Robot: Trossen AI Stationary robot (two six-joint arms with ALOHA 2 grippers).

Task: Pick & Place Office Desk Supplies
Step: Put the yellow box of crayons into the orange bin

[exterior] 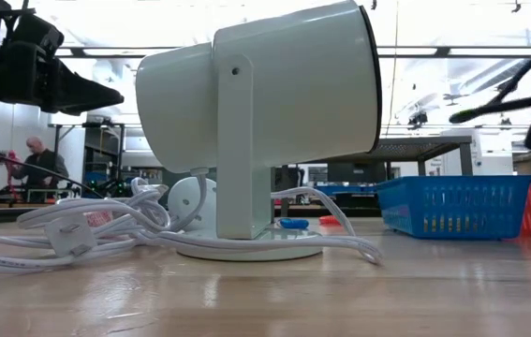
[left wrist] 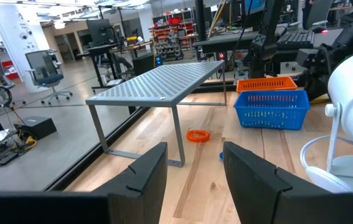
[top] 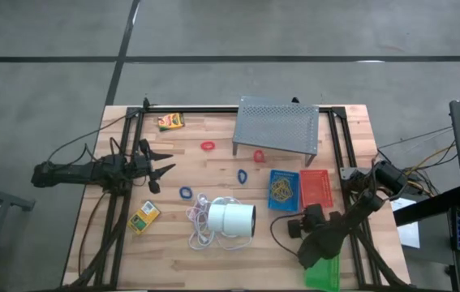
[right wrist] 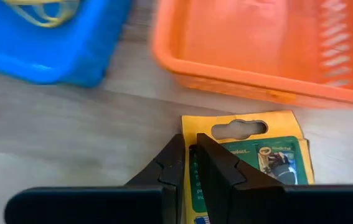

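While the right hand (right wrist: 190, 163) sits low over the bench near the lower right of the high view, its two dark fingers are pinched nearly together on the left edge of a yellow printed box (right wrist: 257, 163) lying flat on the wood. Just beyond that box stands the red tray (right wrist: 269, 50), and beside it the blue tray (right wrist: 45, 46) with tan rubber bands (right wrist: 42, 11) inside. In the high view a green tray (top: 322, 272) lies at the bottom edge, by the right arm.

At the left side of the high view, the left hand (top: 163, 168) hangs above the bench with its fingers about half apart and nothing between them. Ahead of it lie a red loop (top: 207, 147), a blue loop (top: 186, 193) and another blue loop (top: 242, 175). One yellow box (top: 170, 121) rests near the top edge of the bench (top: 213, 259), another (top: 144, 216) at lower left. The white lamp (top: 231, 217) with its cord lies at centre, below the grey perforated stand (top: 277, 123).
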